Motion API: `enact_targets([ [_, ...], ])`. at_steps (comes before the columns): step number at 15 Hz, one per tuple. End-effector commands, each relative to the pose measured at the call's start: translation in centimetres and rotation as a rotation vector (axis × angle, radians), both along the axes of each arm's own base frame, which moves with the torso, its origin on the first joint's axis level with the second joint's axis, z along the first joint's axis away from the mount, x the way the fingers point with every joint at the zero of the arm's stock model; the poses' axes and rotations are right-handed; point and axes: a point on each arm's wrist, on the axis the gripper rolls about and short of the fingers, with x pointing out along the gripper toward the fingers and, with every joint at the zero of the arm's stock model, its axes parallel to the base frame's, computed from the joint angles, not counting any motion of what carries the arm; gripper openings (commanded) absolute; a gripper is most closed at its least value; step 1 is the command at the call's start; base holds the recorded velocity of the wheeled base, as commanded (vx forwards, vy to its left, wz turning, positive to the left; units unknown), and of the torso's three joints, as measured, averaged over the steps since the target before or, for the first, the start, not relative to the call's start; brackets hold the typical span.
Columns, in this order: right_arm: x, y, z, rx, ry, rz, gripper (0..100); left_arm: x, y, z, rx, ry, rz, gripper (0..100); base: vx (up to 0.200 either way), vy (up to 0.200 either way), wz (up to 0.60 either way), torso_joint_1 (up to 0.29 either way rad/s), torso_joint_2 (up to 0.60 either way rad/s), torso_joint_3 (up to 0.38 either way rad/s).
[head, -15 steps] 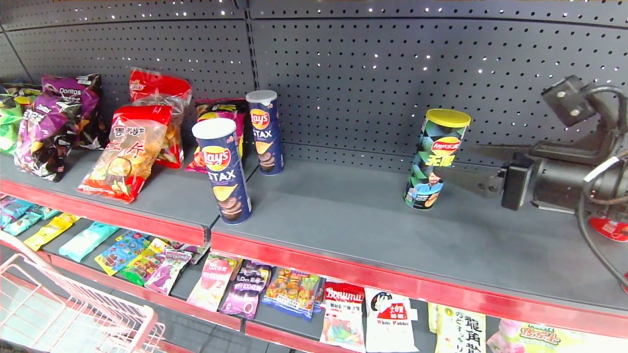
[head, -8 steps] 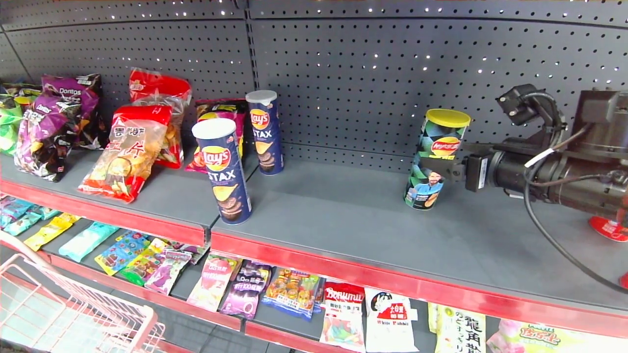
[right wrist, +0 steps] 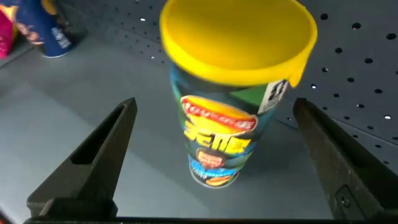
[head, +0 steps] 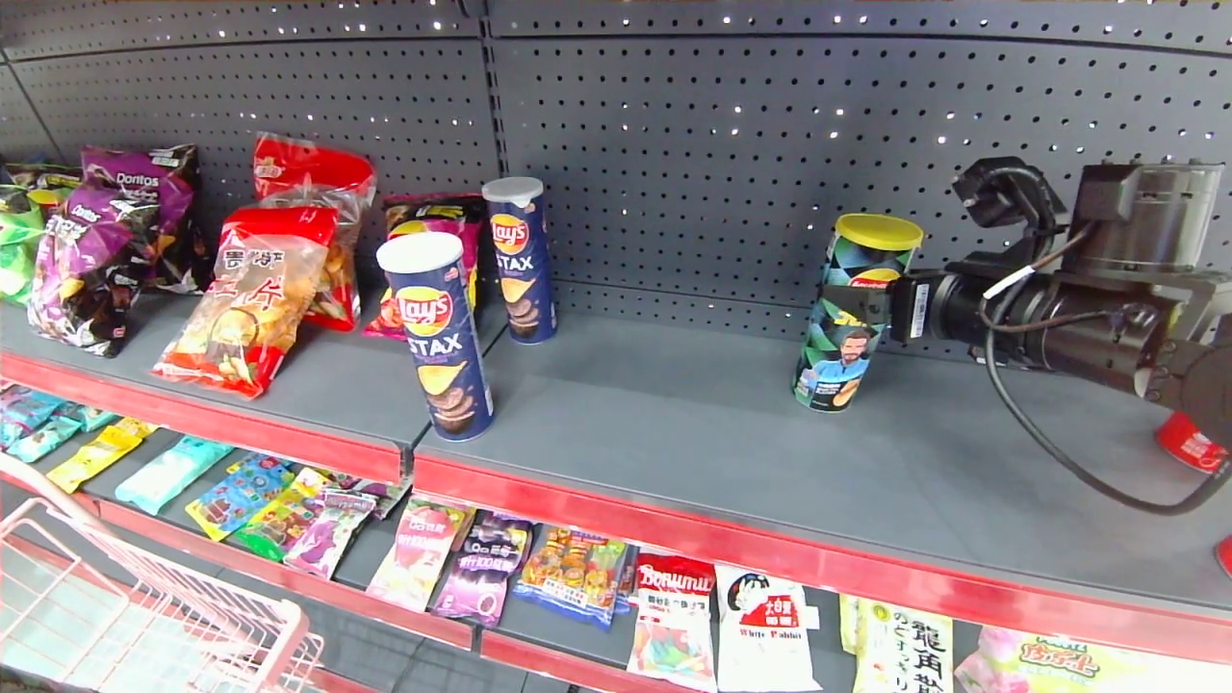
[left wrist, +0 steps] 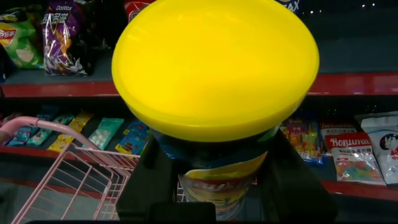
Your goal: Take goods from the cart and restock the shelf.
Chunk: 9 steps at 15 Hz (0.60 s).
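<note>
1. Your right gripper (head: 853,306) is at the right of the head frame, level with the upper half of the shelf can (head: 835,366).
2. In the right wrist view, that right gripper (right wrist: 214,106) is spread wide. One finger lies on either side of the shelf can (right wrist: 221,146), with a clear gap on both sides (no contact that you can see).
3. The shelf can stands upright, yellow lid on, on the grey shelf (head: 674,423). It is right of centre in the head frame, close to the pegboard (head: 722,144) behind it.
4. Your left gripper (left wrist: 217,186) is clamped on a second can, the held can (left wrist: 214,68). Its yellow lid faces the wrist camera, and the dark fingers (left wrist: 146,186) hug its sides.
5. Past the held can you see the pink cart (left wrist: 74,180). In the head frame a corner of the cart (head: 164,616) shows at the lower left.
6. Two blue cans stand upright left of centre, one near the shelf's front edge (head: 438,337) and one farther back (head: 520,260). Chip bags (head: 255,298) lean at the upper left.
</note>
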Motion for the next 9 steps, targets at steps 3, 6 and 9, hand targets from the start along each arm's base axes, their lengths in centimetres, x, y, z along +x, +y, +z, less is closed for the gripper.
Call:
enact_targets([
  [3,1.2,0.3,-0.6,-0.004,0.013,-0.007,100,0.0,0.0,-0.1,0.0,0.004,-0.003,0,0.0,0.0,0.0,0.0,0.0,0.0],
  [6,1.8,0.4,-0.4,-0.002,0.006,-0.019,100,0.0,0.0,-0.1,0.0,0.001,-0.003,0,0.0,0.0,0.0,0.0,0.0,0.0],
  [9,2.4,0.6,-0.7,-0.004,0.01,-0.019,100,-0.1,0.0,-0.2,0.0,-0.002,-0.001,0,0.0,0.0,0.0,0.0,0.0,0.0],
])
